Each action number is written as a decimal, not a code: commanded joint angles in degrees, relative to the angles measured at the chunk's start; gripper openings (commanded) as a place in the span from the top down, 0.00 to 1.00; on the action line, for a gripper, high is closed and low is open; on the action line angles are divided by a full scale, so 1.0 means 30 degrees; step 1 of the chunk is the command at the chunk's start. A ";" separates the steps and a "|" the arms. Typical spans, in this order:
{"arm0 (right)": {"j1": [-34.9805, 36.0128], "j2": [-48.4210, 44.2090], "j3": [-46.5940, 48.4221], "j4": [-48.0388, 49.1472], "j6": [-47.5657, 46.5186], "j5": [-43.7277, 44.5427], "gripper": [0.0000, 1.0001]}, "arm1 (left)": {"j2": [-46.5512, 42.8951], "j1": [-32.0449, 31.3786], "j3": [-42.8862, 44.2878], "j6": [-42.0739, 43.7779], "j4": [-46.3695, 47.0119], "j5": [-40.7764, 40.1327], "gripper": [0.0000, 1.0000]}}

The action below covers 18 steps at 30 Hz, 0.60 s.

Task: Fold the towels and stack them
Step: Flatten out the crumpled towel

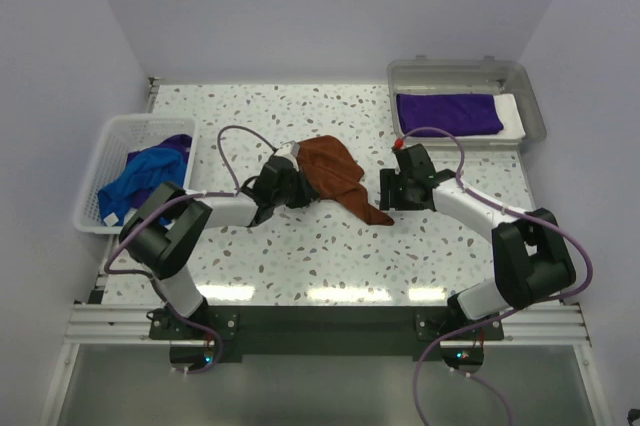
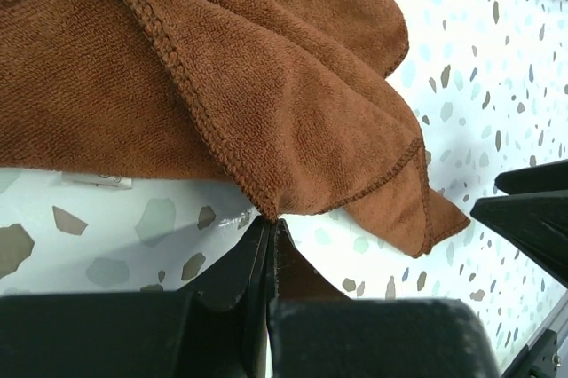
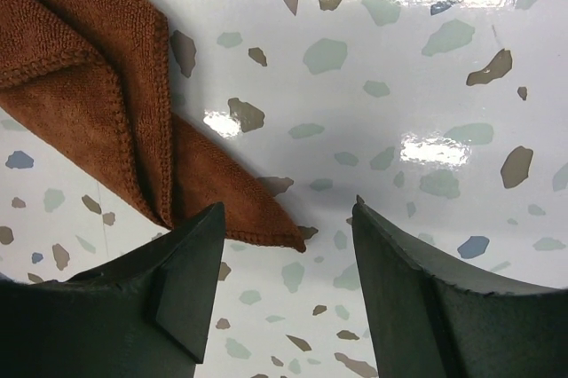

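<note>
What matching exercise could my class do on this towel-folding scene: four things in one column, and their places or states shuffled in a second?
Column one:
1. rust-brown towel
2. blue towel
3. folded purple towel
4. right gripper

Column two:
A. in the white basket
B. open, low over the table
C. crumpled between the two arms
D. lying flat in the grey tray

Pairs: 1-C, 2-A, 3-D, 4-B
</note>
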 commanded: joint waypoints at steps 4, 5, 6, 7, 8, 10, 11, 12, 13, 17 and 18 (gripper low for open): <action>-0.0147 0.0249 -0.0086 0.0617 0.0238 0.0038 0.43 | -0.2667 -0.0094 0.0160 0.1100 -0.2671 -0.0675 1.00; -0.0147 0.0365 -0.0057 0.0588 0.0238 -0.0022 0.44 | -0.3018 -0.0093 0.0277 0.1246 -0.4011 -0.0704 1.00; -0.0147 0.0366 -0.0057 0.0530 0.0209 -0.0051 0.46 | -0.3369 -0.0093 0.0307 0.1567 -0.4750 -0.0734 1.00; -0.0147 0.0337 -0.0086 0.0500 0.0150 -0.0080 0.47 | -0.4011 -0.0122 0.0366 0.1715 -0.5569 -0.0734 1.00; -0.0147 0.0250 -0.0115 0.0413 0.0150 -0.0110 0.47 | -0.4394 -0.0123 0.0424 0.2065 -0.6999 -0.0734 1.00; -0.0176 0.0074 -0.0115 0.0325 0.0004 -0.0168 0.47 | -0.5566 -0.0093 0.0308 0.2301 -0.9027 -0.0734 1.00; -0.0148 0.0015 -0.0057 0.0092 -0.0084 -0.0198 0.48 | -0.5976 -0.0122 0.0105 0.2477 -1.0543 -0.0792 1.00; -0.0118 -0.0130 0.0001 -0.0026 -0.0172 -0.0227 0.47 | -0.6792 -0.0123 -0.0071 0.2565 -1.1225 -0.0822 1.00; -0.0147 -0.0161 0.0060 -0.0114 -0.0346 -0.0256 0.48 | -0.7149 -0.0123 -0.0247 0.2595 -1.1957 -0.0851 1.00; -0.0118 -0.0337 0.0265 -0.0729 -0.0699 -0.0607 0.47 | -0.8731 -0.0123 -0.1679 0.2654 -1.5266 -0.0764 1.00; -0.0147 -0.0366 0.0266 -0.0847 -0.0787 -0.0608 0.47 | -0.9198 -0.0123 -0.1945 0.2654 -1.5739 -0.0705 1.00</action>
